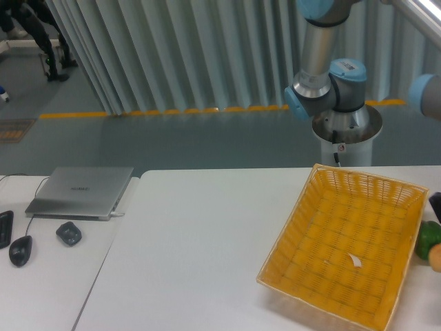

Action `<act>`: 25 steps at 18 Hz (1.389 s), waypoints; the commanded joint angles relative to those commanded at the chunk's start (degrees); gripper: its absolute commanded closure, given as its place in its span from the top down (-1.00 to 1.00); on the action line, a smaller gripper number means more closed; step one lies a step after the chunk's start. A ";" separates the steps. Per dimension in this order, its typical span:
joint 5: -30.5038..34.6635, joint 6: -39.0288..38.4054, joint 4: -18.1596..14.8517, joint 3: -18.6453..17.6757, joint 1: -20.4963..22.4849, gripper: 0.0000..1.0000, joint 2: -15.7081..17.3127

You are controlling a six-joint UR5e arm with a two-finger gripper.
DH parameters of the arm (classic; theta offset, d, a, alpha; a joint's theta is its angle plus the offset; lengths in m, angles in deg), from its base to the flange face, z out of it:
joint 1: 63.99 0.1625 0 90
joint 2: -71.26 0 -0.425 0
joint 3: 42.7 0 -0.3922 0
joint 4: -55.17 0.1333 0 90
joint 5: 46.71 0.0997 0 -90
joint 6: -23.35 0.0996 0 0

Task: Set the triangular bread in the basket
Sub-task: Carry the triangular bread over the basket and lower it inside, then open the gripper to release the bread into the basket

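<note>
The basket (344, 256) is a shallow yellow-orange woven rectangle on the right half of the white table, with only a small white tag inside. At the frame's right edge a golden-tan rounded sliver, the triangular bread (436, 258), shows just below a green object (427, 238); most of it is cut off. A dark piece that looks like part of my gripper (436, 205) pokes in at the right edge above the green object, outside the basket's right rim. Its fingers are out of frame, so I cannot see whether it holds anything.
The arm's base (344, 127) stands behind the table, its links rising out of frame. On a second table at the left lie a closed laptop (83, 191), a mouse (21, 250) and a small dark gadget (69, 234).
</note>
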 joint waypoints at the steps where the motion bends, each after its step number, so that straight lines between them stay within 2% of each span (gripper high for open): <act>1: 0.09 -1.32 0.09 0.00 -1.23 -0.85 0.09; 2: 0.26 -3.51 0.17 0.00 -3.59 -0.85 0.27; 7: 0.53 -9.49 0.35 0.00 -9.84 -0.85 0.71; 13: 5.09 -12.85 1.76 -0.44 -16.26 -0.77 -2.10; 15: 5.36 -13.29 1.67 -0.44 -16.62 -0.53 -2.28; 16: 5.36 -13.29 1.67 -0.44 -17.06 -0.17 -2.28; 17: 5.45 -13.03 1.84 -0.53 -17.15 0.54 -2.37; 18: 5.71 -12.76 1.93 -0.53 -17.24 0.99 -2.37; 25: 10.36 -12.41 1.50 -1.31 -17.41 1.00 -1.75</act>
